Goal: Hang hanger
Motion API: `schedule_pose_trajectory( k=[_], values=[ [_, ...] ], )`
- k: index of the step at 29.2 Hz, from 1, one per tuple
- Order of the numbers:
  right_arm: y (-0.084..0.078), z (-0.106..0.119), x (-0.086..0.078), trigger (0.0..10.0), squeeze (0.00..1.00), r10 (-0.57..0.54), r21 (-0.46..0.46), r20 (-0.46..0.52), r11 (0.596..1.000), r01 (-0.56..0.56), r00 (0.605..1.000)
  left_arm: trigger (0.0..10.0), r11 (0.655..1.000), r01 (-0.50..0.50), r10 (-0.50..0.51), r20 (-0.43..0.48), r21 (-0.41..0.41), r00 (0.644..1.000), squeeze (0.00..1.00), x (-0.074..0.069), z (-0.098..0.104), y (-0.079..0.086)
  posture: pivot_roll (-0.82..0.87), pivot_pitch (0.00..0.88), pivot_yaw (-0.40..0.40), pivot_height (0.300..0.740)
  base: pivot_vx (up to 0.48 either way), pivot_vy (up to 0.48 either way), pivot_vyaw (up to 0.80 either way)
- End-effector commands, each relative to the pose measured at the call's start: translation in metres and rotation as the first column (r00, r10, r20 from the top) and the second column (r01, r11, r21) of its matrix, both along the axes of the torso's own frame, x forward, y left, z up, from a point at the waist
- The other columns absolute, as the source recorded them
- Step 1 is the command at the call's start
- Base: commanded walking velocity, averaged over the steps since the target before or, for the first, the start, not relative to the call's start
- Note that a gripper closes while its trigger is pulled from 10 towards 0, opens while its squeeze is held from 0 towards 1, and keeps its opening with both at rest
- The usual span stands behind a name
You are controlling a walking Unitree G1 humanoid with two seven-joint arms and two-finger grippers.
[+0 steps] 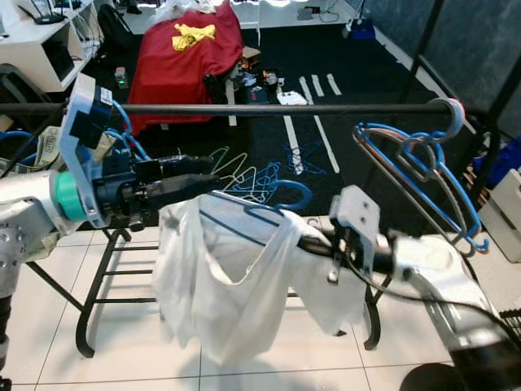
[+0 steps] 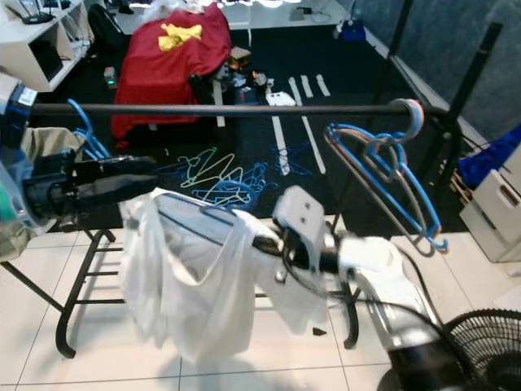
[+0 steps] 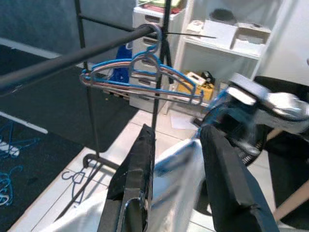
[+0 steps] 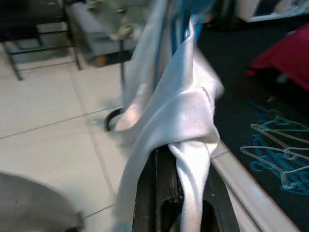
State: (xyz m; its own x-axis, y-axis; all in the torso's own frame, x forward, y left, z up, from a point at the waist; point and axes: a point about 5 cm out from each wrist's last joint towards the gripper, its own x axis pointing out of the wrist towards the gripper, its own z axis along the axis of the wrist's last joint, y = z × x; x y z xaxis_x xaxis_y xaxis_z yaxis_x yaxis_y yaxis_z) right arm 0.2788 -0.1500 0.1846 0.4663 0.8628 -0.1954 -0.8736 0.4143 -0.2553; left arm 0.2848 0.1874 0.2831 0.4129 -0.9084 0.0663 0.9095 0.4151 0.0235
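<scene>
Dark carpet behind, white tile below, and a black rail [image 1: 269, 108] crosses in front of us. Our left gripper [image 3: 176, 159] spreads wide around the white shirt [image 1: 220, 277]. The shirt's on its blue hanger [image 1: 244, 213], below the rail. Our right gripper [image 4: 176, 203] pinches the cloth. Blue hangers [image 1: 431, 175] dangle far right.

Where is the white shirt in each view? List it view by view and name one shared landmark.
Left eye: white shirt at lower centre, below the black rail.
Right eye: white shirt lower, left of centre.
Left wrist: white shirt at the left gripper.
Right wrist: white shirt draped over the right gripper.
Landmark: blue hangers on the rail.
</scene>
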Motion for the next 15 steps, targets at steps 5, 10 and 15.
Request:
schedule_pose_trajectory(
  k=[5, 10, 15],
  values=[
    [0.010, -0.002, -0.055, 0.0, 0.00, -0.005, 0.090, -0.052, 0.996, 0.009, 0.999, 10.0, 0.997, -0.075, 0.075, -0.027, 0.014, 0.997, 0.00, 0.004, -0.005, 0.004, -0.05, 0.079, 0.124, 0.740, 0.000, 0.000, 0.00],
    [0.009, -0.013, -0.074, 0.0, 0.00, -0.101, 0.113, -0.122, 0.987, 0.115, 0.987, 10.0, 0.994, -0.113, 0.113, -0.037, 0.002, 0.993, 0.00, 0.007, -0.006, 0.004, -0.06, 0.095, 0.125, 0.740, 0.000, 0.000, 0.00],
    [-0.007, -0.028, -0.070, 0.0, 0.00, -0.341, 0.073, -0.181, 0.931, 0.358, 0.922, 10.0, 0.991, -0.135, 0.135, -0.045, -0.001, 0.990, 0.00, 0.009, -0.008, 0.003, -0.07, 0.104, 0.127, 0.740, 0.000, 0.000, 0.00]
  ],
)
